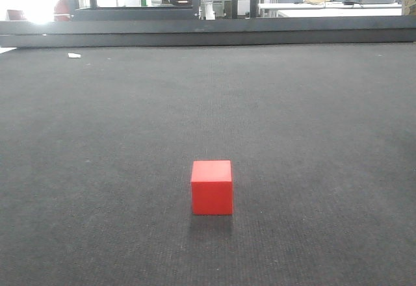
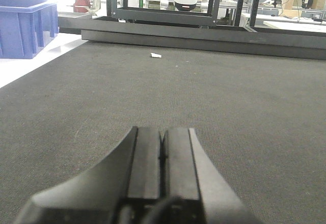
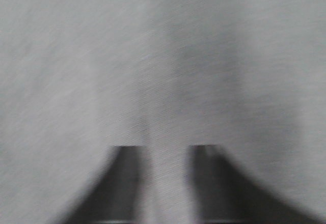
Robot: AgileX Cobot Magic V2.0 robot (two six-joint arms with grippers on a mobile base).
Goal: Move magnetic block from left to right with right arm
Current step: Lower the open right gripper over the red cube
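Observation:
The magnetic block (image 1: 212,187), a small bright red cube, rests alone on the dark mat (image 1: 312,136) near the front centre in the front view; no gripper shows in that view. In the left wrist view my left gripper (image 2: 163,132) hovers low over the mat with its two black fingers pressed together, holding nothing. The blurred right wrist view shows my right gripper (image 3: 167,150) with its two dark fingers (image 3: 127,183) apart over bare grey mat and nothing between them. The block does not show in either wrist view.
A small white scrap (image 1: 74,55) lies on the mat at the far left. A dark raised ledge (image 1: 208,36) bounds the mat's far edge, with black frames behind it. A blue bin (image 2: 25,26) stands off the mat's left side.

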